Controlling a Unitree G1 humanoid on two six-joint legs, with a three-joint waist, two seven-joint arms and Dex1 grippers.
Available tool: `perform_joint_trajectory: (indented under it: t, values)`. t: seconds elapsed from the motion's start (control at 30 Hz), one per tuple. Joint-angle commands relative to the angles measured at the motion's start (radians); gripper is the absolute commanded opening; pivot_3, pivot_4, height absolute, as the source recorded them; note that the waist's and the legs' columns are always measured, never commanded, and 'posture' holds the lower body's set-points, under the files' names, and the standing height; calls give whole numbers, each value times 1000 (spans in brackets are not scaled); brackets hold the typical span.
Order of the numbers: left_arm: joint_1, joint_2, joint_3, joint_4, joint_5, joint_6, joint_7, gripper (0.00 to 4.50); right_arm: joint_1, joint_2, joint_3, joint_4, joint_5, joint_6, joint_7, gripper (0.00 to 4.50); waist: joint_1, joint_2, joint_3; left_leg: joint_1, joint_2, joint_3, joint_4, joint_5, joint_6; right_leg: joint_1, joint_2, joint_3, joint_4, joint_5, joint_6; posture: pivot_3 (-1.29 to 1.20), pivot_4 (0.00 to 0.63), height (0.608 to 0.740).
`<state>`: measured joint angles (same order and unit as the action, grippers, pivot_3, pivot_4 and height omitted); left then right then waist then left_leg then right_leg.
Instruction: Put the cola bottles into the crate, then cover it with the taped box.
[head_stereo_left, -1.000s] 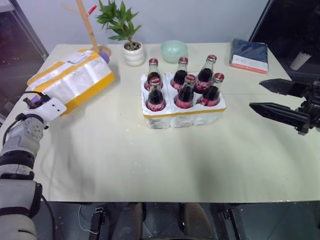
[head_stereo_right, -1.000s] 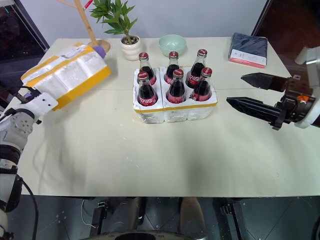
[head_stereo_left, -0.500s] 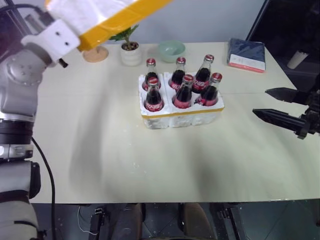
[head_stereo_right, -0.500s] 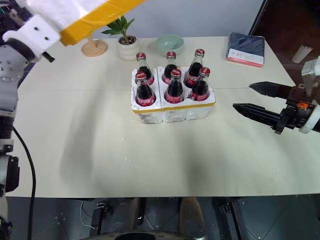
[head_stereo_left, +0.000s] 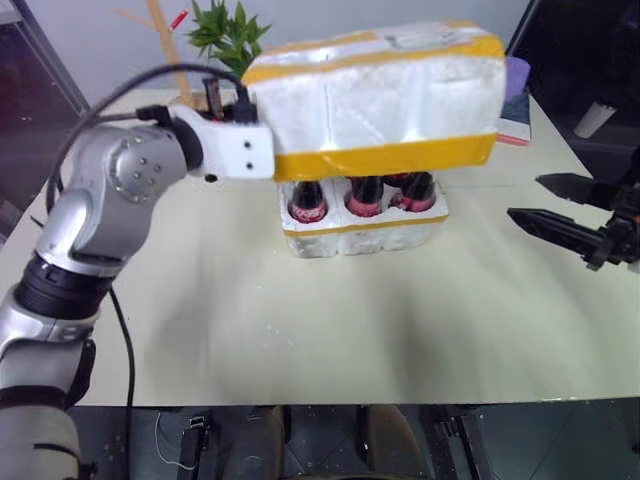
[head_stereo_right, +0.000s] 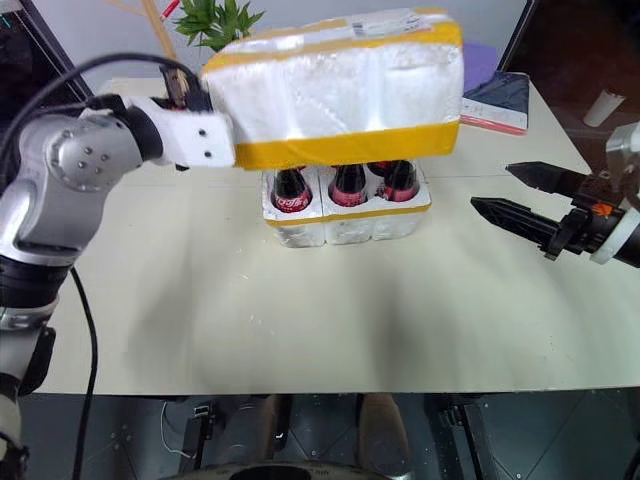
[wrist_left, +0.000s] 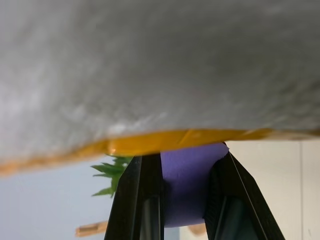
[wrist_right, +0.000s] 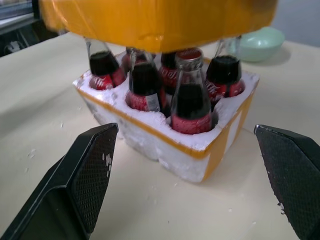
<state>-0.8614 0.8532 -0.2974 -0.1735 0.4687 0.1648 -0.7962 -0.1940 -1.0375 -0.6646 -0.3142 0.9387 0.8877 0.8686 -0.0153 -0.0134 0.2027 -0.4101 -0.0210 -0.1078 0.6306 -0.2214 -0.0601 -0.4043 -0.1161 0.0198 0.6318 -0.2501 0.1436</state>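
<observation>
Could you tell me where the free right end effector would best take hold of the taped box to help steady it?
Probably the purple handle on its right end, approached from the right: the taped box hangs level above the cola bottles, and the open right end effector already faces that end.

Taped box (head_stereo_left: 375, 100) held above cola bottles (wrist_right: 192, 105), all standing in crate (head_stereo_left: 365, 232)

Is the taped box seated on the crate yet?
Not yet. The taped box hangs over the cola bottles, with their lower halves and the crate exposed beneath its rim; the left gripper grips its left purple handle.
</observation>
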Motion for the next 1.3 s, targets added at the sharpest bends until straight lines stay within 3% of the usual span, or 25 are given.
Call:
perform_joint_trajectory:
  t: [0.03, 0.07, 0.23, 0.43, 0.53, 0.67, 0.73, 0.8, 0.97, 1.07, 1.17, 1.3]
  values:
    - [16, -2, -31, -15, 79, -14, -18, 1450, -34, 1, -28, 3, 28, -7, -18, 4500, 1, 0, 0, 0, 0, 0, 0, 0, 0, 0, 0, 0, 0, 0, 0, 0, 150, 739]
    - [18, -10, -32, -12, 86, -17, -15, 1791, -37, 1, -27, 3, 30, -7, -22, 4500, 1, 0, 0, 0, 0, 0, 0, 0, 0, 0, 0, 0, 0, 0, 0, 0, 150, 739]
    - [23, -27, -7, -19, 93, -50, 1, 4438, -35, 3, -31, 2, 44, -4, -30, 4500, 3, 0, 0, 0, 0, 0, 0, 0, 0, 0, 0, 0, 0, 0, 0, 0, 150, 739]
    - [48, -45, 47, -43, 27, -35, -15, 4438, -31, 13, -21, 0, 48, -11, -32, 4500, 1, 0, 0, 0, 0, 0, 0, 0, 0, 0, 0, 0, 0, 0, 0, 0, 150, 739]
    - [136, 18, 102, -116, -49, -14, -113, 4438, -28, 10, -27, 3, 48, -9, -25, 4500, -4, 0, 0, 0, 0, 0, 0, 0, 0, 0, 0, 0, 0, 0, 0, 0, 150, 739]
    - [254, 83, 216, -182, -212, 70, -234, 4438, -9, 2, -41, 13, 35, -13, -10, 4500, -3, 1, 0, 1, 0, 0, -2, 0, 0, -1, 0, 0, 1, 0, 0, 0, 150, 739]
    - [266, 65, 286, -186, -338, 174, -279, 4438, 5, 1, -46, 20, 22, -21, 0, 4500, 2, 1, 0, 1, 0, 0, -1, 0, 0, 0, 0, 0, 1, 0, 0, 0, 150, 739]
    - [258, 64, 324, -143, -411, 170, -299, 4438, 14, -2, -48, 33, 10, -29, 11, 4500, 8, 0, 0, 0, 0, -1, 1, 0, 0, 1, 0, 0, 0, 0, 0, 0, 150, 739]
    - [214, 31, 526, -2, -821, 568, -432, 4438, 28, -32, -48, 67, -14, -36, 58, 4500, -1, 1, 0, 2, 0, -1, 1, 0, 0, 3, 0, 0, 0, 0, 0, 0, 150, 739]
    - [144, 117, 623, 207, -1029, 785, -592, 4438, 48, -66, -54, 84, -23, -41, 129, 4500, -10, 1, 0, 2, 1, -1, 0, 0, 0, 1, 1, -1, 1, -1, 0, 0, 150, 739]
    - [134, 194, 587, 366, -1029, 733, -679, 4438, 75, -96, -45, 96, -46, -61, 206, 4500, -28, 1, 0, 2, 1, -1, -1, 0, 1, 1, 1, -1, 1, -1, 0, 0, 150, 739]
    - [83, 211, 545, 469, -1013, 685, -686, 4438, 59, -98, -18, 96, -57, -74, 218, 4500, -27, 2, 0, 2, 1, -1, -1, 0, 1, 1, 1, -1, 1, -1, 0, 0, 150, 739]
